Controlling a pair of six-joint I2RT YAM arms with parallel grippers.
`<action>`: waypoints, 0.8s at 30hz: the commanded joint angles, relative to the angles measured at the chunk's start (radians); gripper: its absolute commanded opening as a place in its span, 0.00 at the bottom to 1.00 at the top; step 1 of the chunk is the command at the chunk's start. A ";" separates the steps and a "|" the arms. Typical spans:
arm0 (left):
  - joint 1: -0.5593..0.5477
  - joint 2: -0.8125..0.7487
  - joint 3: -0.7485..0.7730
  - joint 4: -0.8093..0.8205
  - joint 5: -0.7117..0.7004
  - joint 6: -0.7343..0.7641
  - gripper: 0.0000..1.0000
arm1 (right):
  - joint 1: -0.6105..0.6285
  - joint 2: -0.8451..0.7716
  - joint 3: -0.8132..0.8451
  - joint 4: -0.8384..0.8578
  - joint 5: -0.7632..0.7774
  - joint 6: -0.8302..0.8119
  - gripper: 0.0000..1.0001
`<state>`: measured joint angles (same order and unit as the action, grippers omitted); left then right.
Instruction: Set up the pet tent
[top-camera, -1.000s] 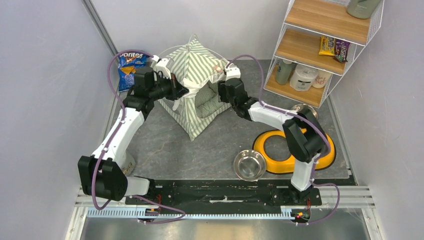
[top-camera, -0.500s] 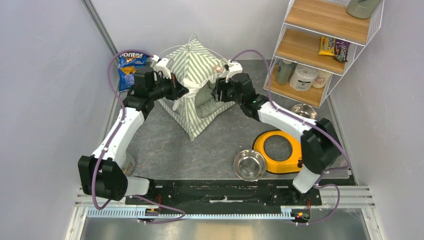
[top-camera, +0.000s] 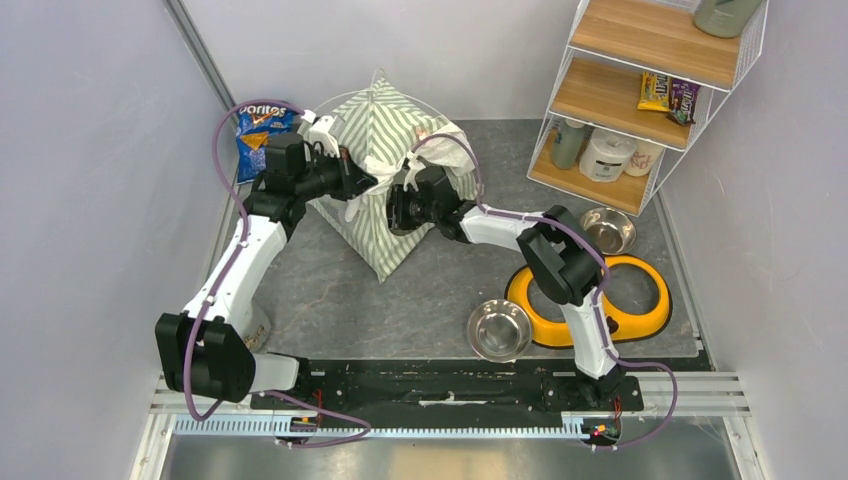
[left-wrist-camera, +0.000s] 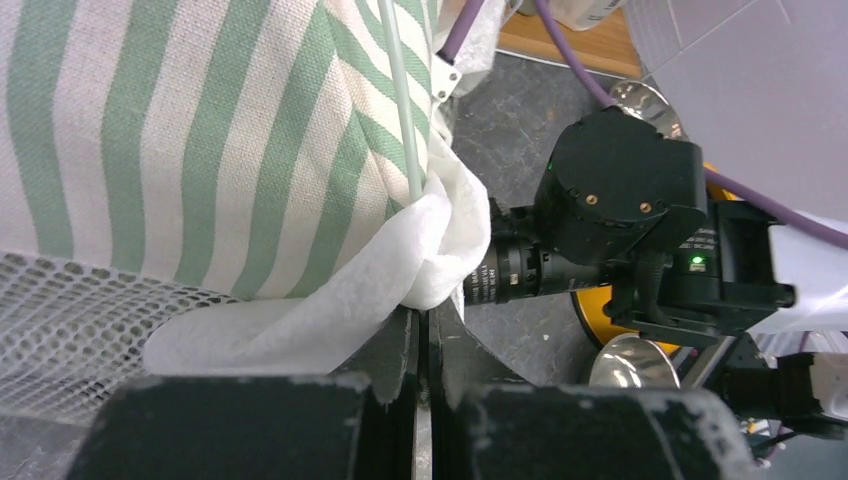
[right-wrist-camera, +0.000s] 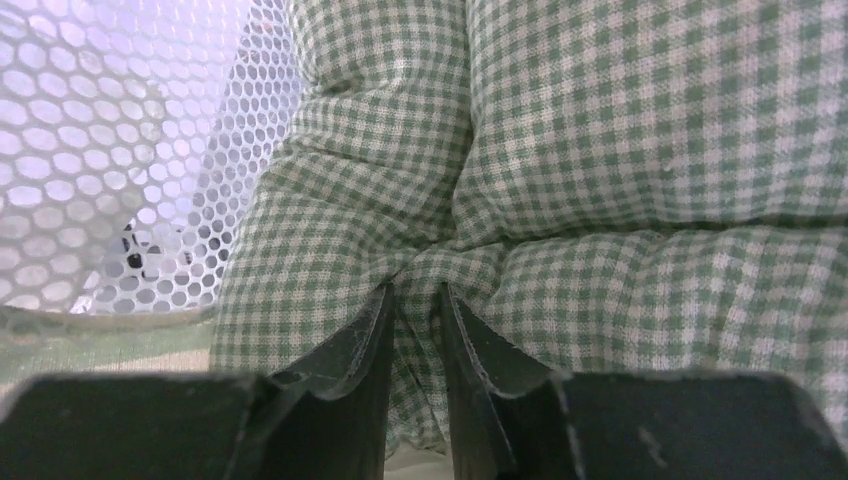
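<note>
The pet tent (top-camera: 375, 135), green-and-white striped with white mesh (right-wrist-camera: 130, 150), stands at the back middle of the table. My left gripper (top-camera: 357, 186) is at its left front corner. In the left wrist view the left gripper (left-wrist-camera: 428, 318) is shut, pinching the bunched white flap (left-wrist-camera: 400, 270) by the thin pole. My right gripper (top-camera: 396, 210) reaches into the tent's opening. In the right wrist view the right gripper (right-wrist-camera: 415, 295) is shut on a fold of the green checked cushion (right-wrist-camera: 620, 150) inside.
A Doritos bag (top-camera: 262, 130) leans at the back left. A steel bowl (top-camera: 498, 328) sits near the front, beside the yellow double-bowl holder (top-camera: 645, 305). A second bowl (top-camera: 608, 228) lies by the wire shelf (top-camera: 640, 90) at the back right.
My right arm has swung left into the tent's opening, and its jaws have closed on the cushion. The left arm holds still on the white flap.
</note>
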<state>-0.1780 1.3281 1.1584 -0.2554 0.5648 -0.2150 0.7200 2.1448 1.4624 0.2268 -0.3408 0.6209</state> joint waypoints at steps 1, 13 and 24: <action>-0.005 -0.042 0.015 0.086 0.180 -0.110 0.02 | 0.032 0.020 0.040 0.075 -0.055 0.085 0.30; -0.002 -0.070 -0.029 -0.005 -0.002 0.000 0.02 | 0.035 -0.324 -0.185 -0.052 0.298 -0.041 0.51; -0.002 -0.077 0.000 0.083 0.072 0.046 0.02 | 0.033 -0.719 -0.316 -0.321 0.558 -0.134 0.68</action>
<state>-0.1761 1.2518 1.0893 -0.2306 0.5716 -0.2356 0.7509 1.5505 1.1915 0.0452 0.0658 0.5362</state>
